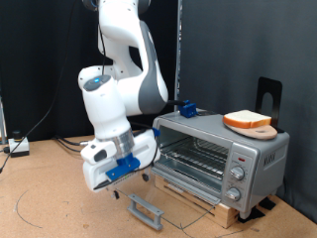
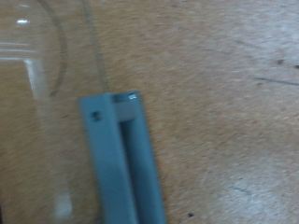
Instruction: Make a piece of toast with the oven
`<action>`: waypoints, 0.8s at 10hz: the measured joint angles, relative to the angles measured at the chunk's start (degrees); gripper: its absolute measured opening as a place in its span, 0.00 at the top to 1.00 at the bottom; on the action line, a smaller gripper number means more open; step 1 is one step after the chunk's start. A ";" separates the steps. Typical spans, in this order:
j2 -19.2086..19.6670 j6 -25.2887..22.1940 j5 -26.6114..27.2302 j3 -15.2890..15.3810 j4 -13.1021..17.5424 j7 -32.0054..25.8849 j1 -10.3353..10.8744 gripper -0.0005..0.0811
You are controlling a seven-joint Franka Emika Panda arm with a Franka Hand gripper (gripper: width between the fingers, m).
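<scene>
On the counter (image 1: 59, 213), a thin curved line was marked at about 8 o'clock from the tool (image 1: 121, 171), well apart from it. It looked flat, with nothing to snag. The tool hung low in front of the oven (image 1: 253, 164), some way above the counter. Neither view showed its fingers clearly enough to tell whether they were spread or pressed together, and nothing could be seen between them. The handle (image 1: 145, 208) lay at about 5 o'clock from the tool, near it but seemingly apart, at the outer edge of the dropped-open glass door (image 1: 183, 193). The wrist view looked straight down on that handle (image 2: 121, 159) and the glass (image 2: 37, 112) beside it. The nearest hazard was probably the door: with the hand so low and close, a sideways or downward move might knock the handle, load the hinge, or bounce the door partway shut. The rack (image 1: 193, 154) showed bare inside the open cavity. The toast (image 1: 248, 119) sat on a board (image 1: 260, 130) on the oven's roof, at about 2 o'clock from the tool and well apart from it. The board sat near the roof's edge, so a jolt to the oven through the door could shift it or tip the slice off. A high reach over the open door would also risk clipping the oven's front top edge.
</scene>
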 joint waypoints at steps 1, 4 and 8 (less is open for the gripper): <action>-1.89 -5.11 0.44 -0.31 0.50 -1.41 -0.51 0.00; -6.77 -21.41 -2.46 -1.60 2.95 -4.03 -1.44 0.00; -14.10 -28.48 -6.26 -1.97 2.76 -5.03 -1.64 0.00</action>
